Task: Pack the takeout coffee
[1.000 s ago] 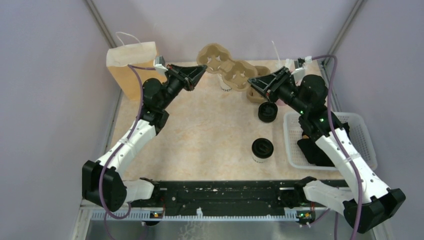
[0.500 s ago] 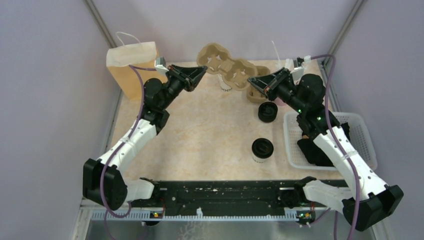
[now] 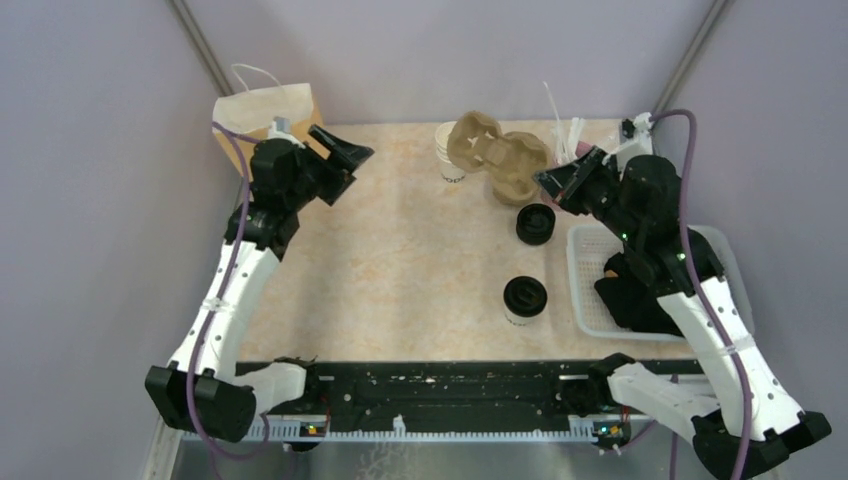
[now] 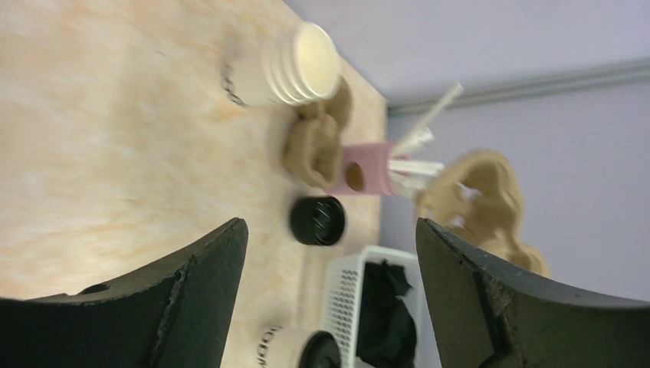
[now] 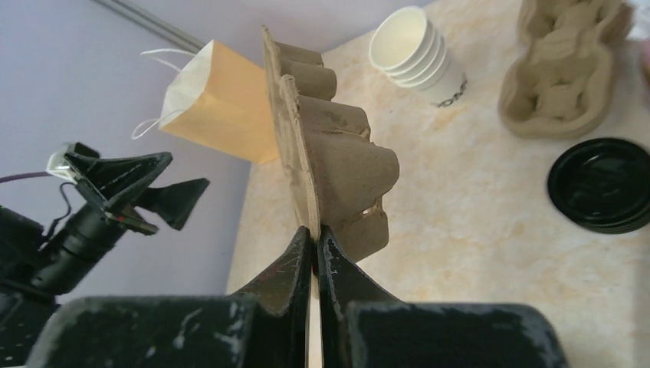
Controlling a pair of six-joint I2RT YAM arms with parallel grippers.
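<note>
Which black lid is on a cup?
The front one: it caps the takeout coffee, whose white side shows below it. The pile of black lids farther back has no cup under it.

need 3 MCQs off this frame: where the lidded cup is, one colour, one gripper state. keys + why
1. Where is the lidded cup?
A. in the basket
B. on the table, apart from the lid pile
C. in the bag

2. What colour is the lid pile?
A. white
B. black
C. pink

3. The right gripper is:
A. open and empty
B. shut on a cup
C. shut on the carrier

Key:
1 B: the top view shows the lidded cup standing on the table, apart from the lid pile.
2 B: the lid pile is black in both the top and right wrist views.
3 C: the right wrist view shows the right gripper clamped on the carrier's edge, with the carrier off the table.
</note>
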